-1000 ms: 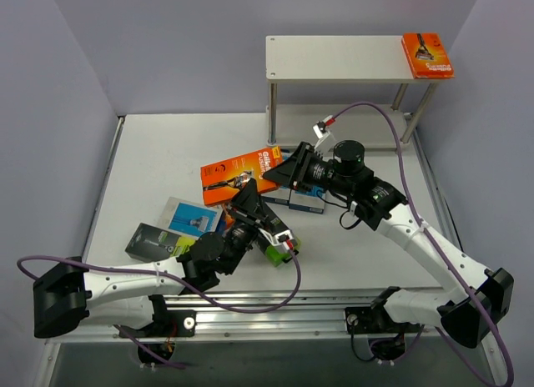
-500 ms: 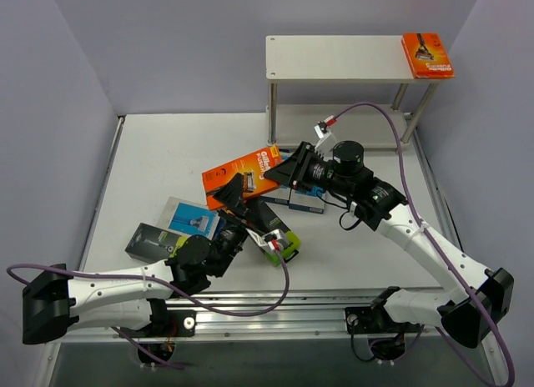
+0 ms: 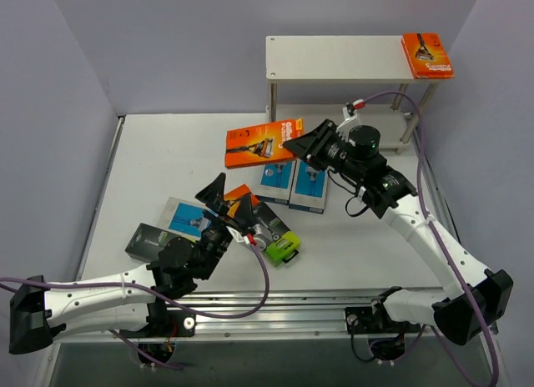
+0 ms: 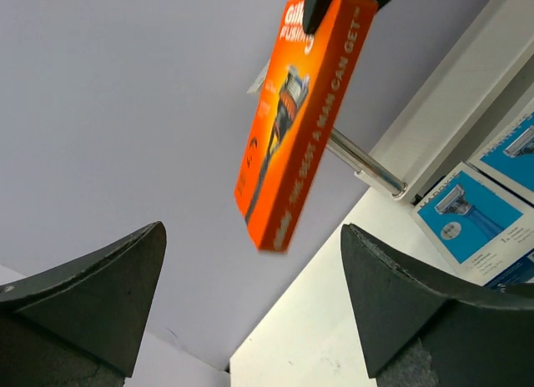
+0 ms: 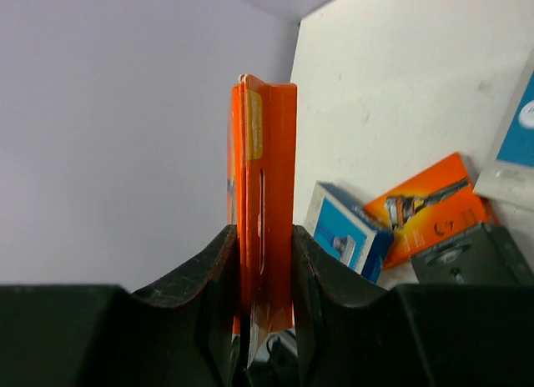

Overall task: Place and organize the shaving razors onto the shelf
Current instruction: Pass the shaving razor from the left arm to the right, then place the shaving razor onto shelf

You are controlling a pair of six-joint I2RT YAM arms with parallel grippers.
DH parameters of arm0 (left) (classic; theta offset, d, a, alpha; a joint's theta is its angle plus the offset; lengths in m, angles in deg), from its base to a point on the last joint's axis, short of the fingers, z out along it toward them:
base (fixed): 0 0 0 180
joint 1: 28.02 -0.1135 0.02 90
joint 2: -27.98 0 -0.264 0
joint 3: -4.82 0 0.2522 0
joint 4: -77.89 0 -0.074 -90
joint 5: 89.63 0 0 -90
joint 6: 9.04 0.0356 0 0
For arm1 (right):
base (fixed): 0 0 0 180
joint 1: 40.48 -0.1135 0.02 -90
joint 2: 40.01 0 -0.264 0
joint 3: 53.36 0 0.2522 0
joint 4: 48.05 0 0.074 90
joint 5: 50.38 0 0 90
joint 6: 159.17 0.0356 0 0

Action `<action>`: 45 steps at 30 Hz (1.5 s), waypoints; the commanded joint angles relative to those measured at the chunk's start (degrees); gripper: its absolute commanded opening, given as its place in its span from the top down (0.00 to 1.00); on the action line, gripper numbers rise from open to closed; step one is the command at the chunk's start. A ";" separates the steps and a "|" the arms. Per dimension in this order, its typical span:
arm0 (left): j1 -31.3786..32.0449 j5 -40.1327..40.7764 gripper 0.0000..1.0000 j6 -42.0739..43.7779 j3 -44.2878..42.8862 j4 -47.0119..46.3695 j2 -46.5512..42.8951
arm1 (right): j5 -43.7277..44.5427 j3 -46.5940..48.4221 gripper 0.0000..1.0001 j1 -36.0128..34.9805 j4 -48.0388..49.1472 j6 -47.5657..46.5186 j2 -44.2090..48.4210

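Note:
My right gripper point(image 3: 302, 143) is shut on the edge of an orange razor pack point(image 3: 264, 143) and holds it above the table, in front of the shelf point(image 3: 334, 57). In the right wrist view the pack point(image 5: 265, 153) stands on edge between the fingers point(image 5: 215, 270). Another orange pack point(image 3: 427, 55) lies on the shelf's top board at the right end. My left gripper point(image 3: 231, 199) is open and empty over a third orange pack point(image 3: 240, 195). Two light blue packs point(image 3: 275, 180) point(image 3: 308, 187) lie side by side on the table. The left wrist view shows the lifted pack point(image 4: 300, 112) ahead.
A light blue pack point(image 3: 188, 218) and a black pack point(image 3: 150, 241) lie at the near left. A black pack with a lime-green end point(image 3: 277, 238) lies right of my left gripper. The shelf's metal post point(image 3: 272, 112) stands just behind the lifted pack.
My left gripper has opened and drawn back toward the near left. My right gripper has carried the orange pack up and back toward the shelf, uncovering the orange pack beneath.

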 commanded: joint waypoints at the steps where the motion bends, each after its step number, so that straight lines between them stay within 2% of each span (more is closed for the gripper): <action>1: 0.10 1.77 0.06 -7.41 -2.77 2.45 -1.93 | 4.28 5.63 1.00 3.67 5.46 2.35 -0.77; 4: 0.10 2.91 0.06 -8.99 -3.65 3.06 -1.93 | 8.14 10.02 1.00 6.48 5.29 2.45 -2.35; 13: -0.07 4.85 0.06 -14.70 -5.58 6.58 -3.60 | 30.11 20.04 1.00 8.51 7.92 1.83 -8.06; 19: -0.07 5.81 0.06 -19.01 -6.81 9.04 -4.48 | 44.16 21.19 1.00 8.60 12.74 1.39 -10.79; 29: 0.01 6.17 0.06 -24.28 -8.40 12.21 -3.60 | 61.31 22.34 1.00 8.95 20.40 -1.86 -15.62; 44: 0.19 4.23 0.06 -26.13 -7.87 13.00 -1.05 | 69.50 22.69 1.00 11.32 26.73 3.23 -24.76; 45: 0.19 4.06 0.06 -26.22 -7.87 13.09 -0.53 | 69.94 22.43 0.97 11.50 27.26 3.76 -24.94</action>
